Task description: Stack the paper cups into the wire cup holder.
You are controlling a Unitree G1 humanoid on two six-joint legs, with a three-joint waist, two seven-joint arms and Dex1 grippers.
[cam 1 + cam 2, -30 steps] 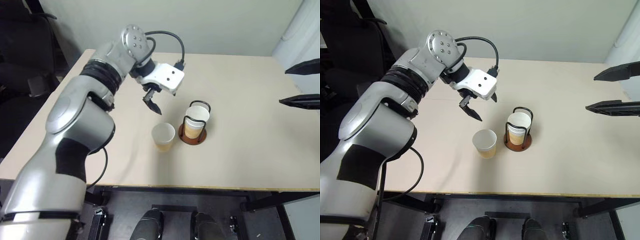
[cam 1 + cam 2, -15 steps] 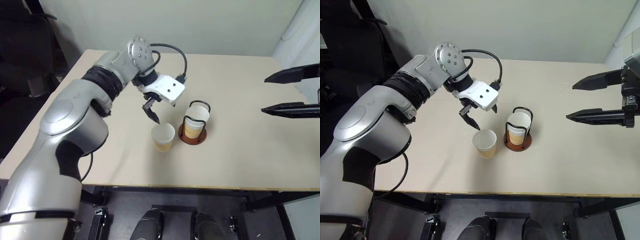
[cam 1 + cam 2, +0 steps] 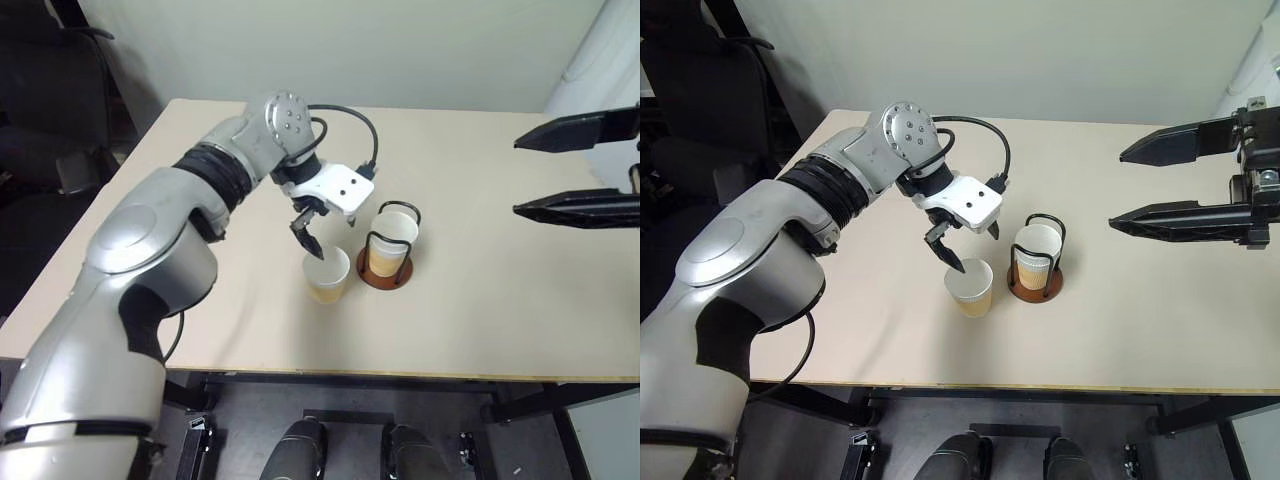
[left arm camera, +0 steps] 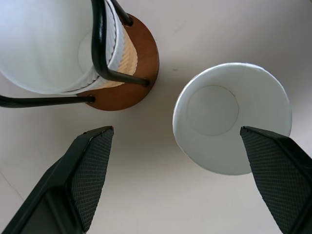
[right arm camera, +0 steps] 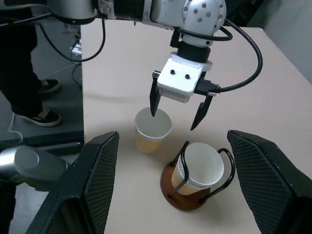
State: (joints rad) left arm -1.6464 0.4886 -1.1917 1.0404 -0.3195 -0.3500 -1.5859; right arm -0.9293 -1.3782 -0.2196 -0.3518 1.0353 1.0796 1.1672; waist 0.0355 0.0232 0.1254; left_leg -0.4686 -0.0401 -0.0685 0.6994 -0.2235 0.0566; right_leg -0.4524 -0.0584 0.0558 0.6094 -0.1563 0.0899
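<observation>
A pale beige tabletop (image 3: 480,300) with a light wood front edge stood against a plain off-white wall (image 3: 400,50), and the wire cup holder (image 3: 388,262) sat near the middle of it, its round reddish-brown disc flat on the surface and thin black wire loops rising around nested paper cups (image 3: 394,238); how many were stacked inside could not be told, though ridged rims seen from the left wrist suggested more than one. Just beside the holder, on the side toward the robot's left, a single paper cup (image 3: 327,273) stood upright and apart from the base, its white inside empty. The left gripper (image 3: 968,246) hung pointing steeply down over the gap between that loose cup and the holder, its two black fingers spread wide, one fingertip (image 3: 953,264) at the loose cup's far rim and the other on the holder's side, gripping nothing. The right gripper (image 3: 1140,185) was held high above the table, well to the right of the holder, its long black fingers likewise wide apart and empty. Left of the table, far from the holder, a dark office chair (image 3: 50,120) stood on a grey floor, and in the right wrist view a person's dark trouser legs and shoes (image 5: 34,102) showed beyond that edge of the table.
</observation>
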